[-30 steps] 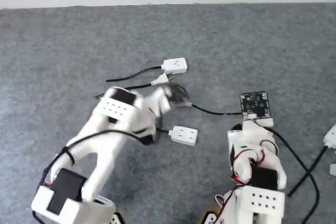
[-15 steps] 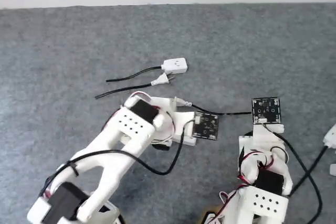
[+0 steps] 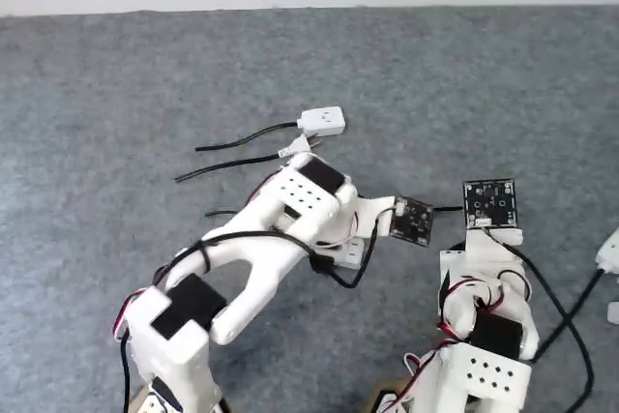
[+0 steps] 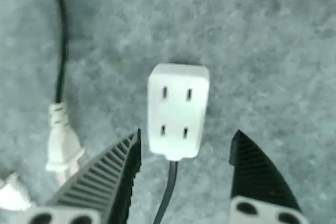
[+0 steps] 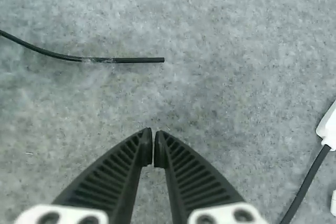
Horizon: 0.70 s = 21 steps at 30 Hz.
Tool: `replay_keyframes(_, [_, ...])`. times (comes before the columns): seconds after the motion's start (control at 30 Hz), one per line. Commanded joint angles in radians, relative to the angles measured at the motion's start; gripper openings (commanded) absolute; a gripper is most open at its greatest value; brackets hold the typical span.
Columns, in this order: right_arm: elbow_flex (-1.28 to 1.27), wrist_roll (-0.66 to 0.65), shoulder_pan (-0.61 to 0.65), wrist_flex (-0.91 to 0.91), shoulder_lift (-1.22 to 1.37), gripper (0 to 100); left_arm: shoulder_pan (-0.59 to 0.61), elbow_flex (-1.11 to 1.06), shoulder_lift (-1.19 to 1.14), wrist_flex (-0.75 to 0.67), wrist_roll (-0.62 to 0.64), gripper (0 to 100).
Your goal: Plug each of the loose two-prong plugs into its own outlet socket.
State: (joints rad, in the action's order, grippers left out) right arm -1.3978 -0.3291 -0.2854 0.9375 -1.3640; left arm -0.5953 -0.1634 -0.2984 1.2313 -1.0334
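The left gripper (image 4: 187,135) gapes wide, flanking the cord end of a white socket (image 4: 178,108) near the table's (image 3: 116,74) middle, with a plug (image 4: 62,140) just beside it, while the right gripper (image 5: 153,137), pinched together and empty, hovers off to the right.

The table (image 3: 116,94) has a grey, carpet-like surface. On it lie a white outlet socket (image 3: 322,121) with a plug (image 3: 295,147) just beside it, their black cords (image 3: 237,135) trailing away — and a second socket (image 4: 178,111), slots up, near a second plug (image 4: 62,145).
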Motion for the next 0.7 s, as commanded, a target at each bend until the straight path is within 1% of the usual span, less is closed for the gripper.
replay_keyframes(0.0, [0.012, -0.012, -0.013, -0.001, -0.013, 0.9, -0.014, 0.050, -0.017, 0.006, -0.006, 26])
replay_keyframes(0.2, [0.011, -0.012, -0.012, -0.001, -0.013, 0.9, 0.003, 0.056, -0.069, -0.034, 0.005, 26])
replay_keyframes(0.4, [0.011, -0.012, -0.008, -0.004, -0.013, 0.9, 0.011, 0.058, -0.078, -0.097, 0.104, 26])
replay_keyframes(0.53, [-0.003, -0.012, -0.005, -0.008, -0.022, 0.9, 0.014, 0.058, -0.078, -0.100, 0.124, 26])
replay_keyframes(0.6, [-0.003, -0.012, -0.005, -0.008, -0.022, 0.9, 0.012, 0.058, -0.080, -0.103, 0.124, 23])
replay_keyframes(0.67, [-0.009, -0.012, -0.005, -0.027, -0.022, 0.9, 0.009, 0.058, -0.081, -0.103, 0.124, 18])
